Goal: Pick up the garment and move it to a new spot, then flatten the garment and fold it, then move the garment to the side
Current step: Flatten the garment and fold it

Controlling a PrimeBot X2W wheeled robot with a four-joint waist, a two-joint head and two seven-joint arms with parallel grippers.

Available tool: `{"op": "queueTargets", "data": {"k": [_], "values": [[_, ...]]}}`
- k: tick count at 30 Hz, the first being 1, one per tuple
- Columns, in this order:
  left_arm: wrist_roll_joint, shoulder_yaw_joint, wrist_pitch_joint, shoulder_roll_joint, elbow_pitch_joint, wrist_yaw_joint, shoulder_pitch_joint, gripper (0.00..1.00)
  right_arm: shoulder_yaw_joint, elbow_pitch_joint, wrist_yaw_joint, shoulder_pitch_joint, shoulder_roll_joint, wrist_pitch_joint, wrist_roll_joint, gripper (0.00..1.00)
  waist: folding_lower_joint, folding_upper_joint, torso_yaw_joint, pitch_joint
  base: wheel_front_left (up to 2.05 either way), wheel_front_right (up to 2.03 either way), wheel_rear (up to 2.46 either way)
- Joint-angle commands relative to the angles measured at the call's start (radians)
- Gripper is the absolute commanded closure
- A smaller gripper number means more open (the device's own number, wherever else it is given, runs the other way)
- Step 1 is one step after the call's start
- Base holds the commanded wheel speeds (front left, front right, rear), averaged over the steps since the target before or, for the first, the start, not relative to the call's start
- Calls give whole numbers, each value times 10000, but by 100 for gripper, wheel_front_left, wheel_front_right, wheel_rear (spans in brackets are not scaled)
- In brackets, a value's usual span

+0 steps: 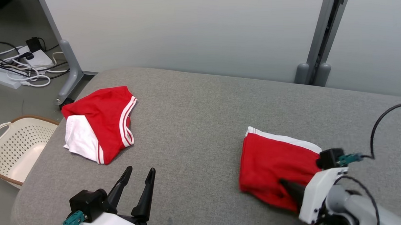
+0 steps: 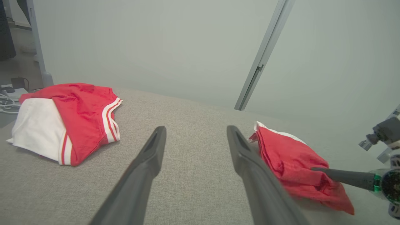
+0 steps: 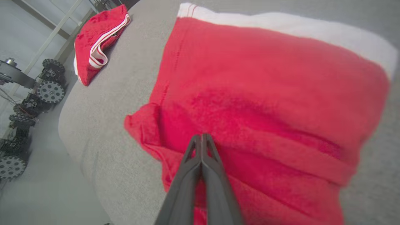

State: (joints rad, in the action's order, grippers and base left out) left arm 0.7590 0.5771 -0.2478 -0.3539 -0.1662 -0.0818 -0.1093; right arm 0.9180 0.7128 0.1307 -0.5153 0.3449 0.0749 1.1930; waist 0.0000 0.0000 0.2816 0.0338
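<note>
A folded red garment [image 1: 273, 163] with a white band along its far edge lies on the grey padded table [image 1: 200, 112], at the right; it also shows in the wrist views [image 2: 293, 162] [image 3: 268, 93]. My right gripper [image 1: 284, 182] [image 3: 201, 137] is shut, its fingers pressed together, tips resting on the garment's near part. I see no cloth pinched between them. A second red and white garment [image 1: 99, 123] [image 2: 62, 118] lies loosely folded at the far left. My left gripper [image 1: 140, 171] [image 2: 195, 129] hovers open near the front edge, between the two.
A cream perforated basket [image 1: 5, 148] stands on the floor left of the table. Cables and power strips [image 1: 19, 66] lie on the floor behind it. Grey partition posts [image 1: 70, 71] [image 1: 315, 70] stand just past the table's far edge. Wheeled robot bases [image 3: 47, 90] stand off the table's left end.
</note>
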Motion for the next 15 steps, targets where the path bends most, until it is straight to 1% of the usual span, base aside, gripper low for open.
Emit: {"op": "queueTargets", "data": {"k": [1,5,8,12,15], "values": [[46,-29,-47,5,12,-25,-20,0,51,-186,3,222,-16,105,140,100,0,0,58,22,0,0,0],[51,-44,-59,-25,51,-54,26,0,421,-1348,3,679,-54,388,453,100,0,0,133,56,0,0,0],[77,-93,-71,-80,69,-74,99,0,761,-2098,3,979,40,618,451,100,0,0,80,66,0,0,0],[61,-100,-76,-101,107,-117,121,0,1140,-2728,3,1139,41,894,313,100,0,0,-98,56,0,0,0],[41,-91,-69,-86,157,-159,84,0,1110,-3164,3,1082,151,750,258,100,0,0,-244,53,0,0,0]]}}
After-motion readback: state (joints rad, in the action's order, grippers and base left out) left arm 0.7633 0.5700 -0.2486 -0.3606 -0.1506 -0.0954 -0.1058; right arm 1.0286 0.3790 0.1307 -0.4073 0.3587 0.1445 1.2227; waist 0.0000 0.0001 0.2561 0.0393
